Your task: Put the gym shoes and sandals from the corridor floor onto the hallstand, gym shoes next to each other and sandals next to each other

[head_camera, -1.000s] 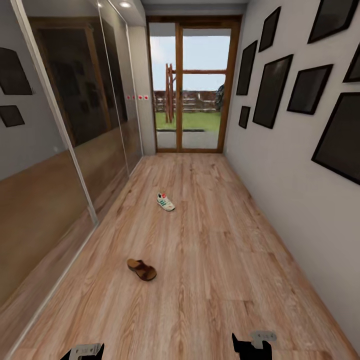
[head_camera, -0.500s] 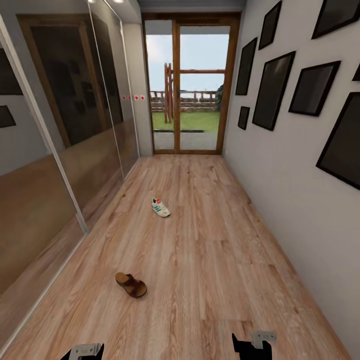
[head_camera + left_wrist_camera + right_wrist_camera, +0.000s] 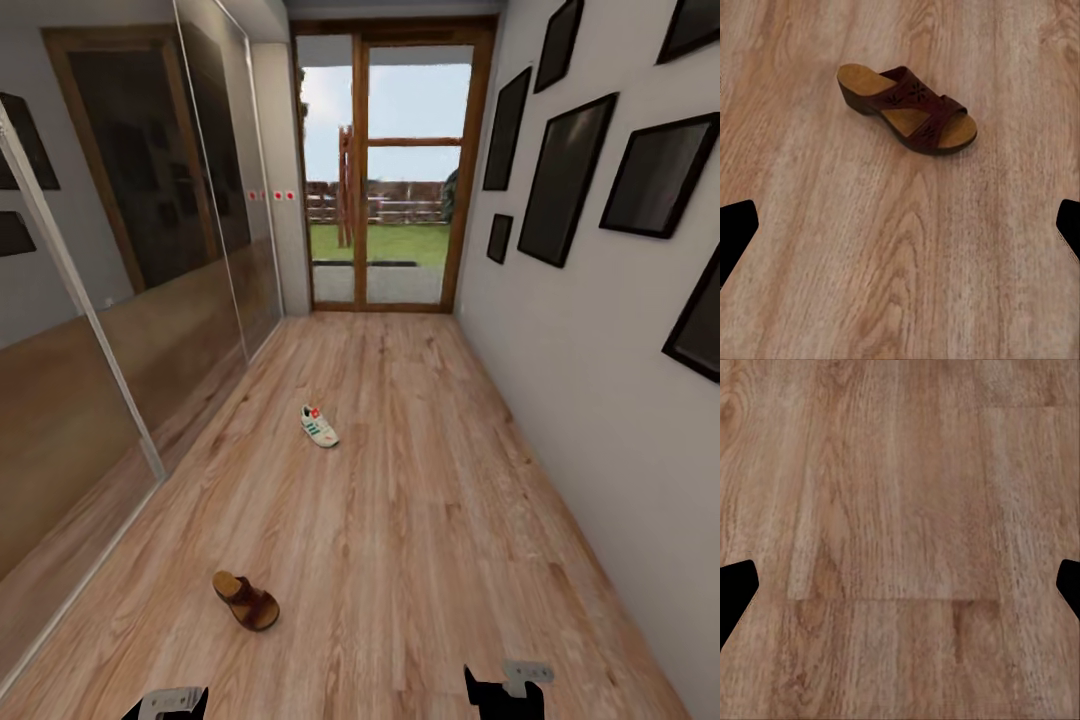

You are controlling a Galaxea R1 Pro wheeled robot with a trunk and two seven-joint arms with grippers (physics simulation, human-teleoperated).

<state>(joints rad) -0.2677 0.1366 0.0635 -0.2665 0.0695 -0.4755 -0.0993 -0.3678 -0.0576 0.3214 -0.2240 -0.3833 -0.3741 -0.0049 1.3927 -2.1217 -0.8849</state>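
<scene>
We are approaching one dark reddish-brown leather sandal [image 3: 246, 601] on the light wood-plank corridor floor [image 3: 420, 520], a white green-striped gym shoe [image 3: 319, 426] farther on. Both hands (left [image 3: 900, 225], right [image 3: 900, 585]) are spread, empty. Next: lower the left over the sandal.

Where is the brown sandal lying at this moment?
The sandal lies on the corridor floor low on the left of the head view, near the mirrored wall, with the gym shoe farther down the corridor.

The corridor floor [image 3: 420, 520] is showing matt wood-grain planks; the sandal [image 3: 907, 109] is looking like smooth dark leather, and the wardrobe doors [image 3: 150, 280] are gleaming glossy.
</scene>
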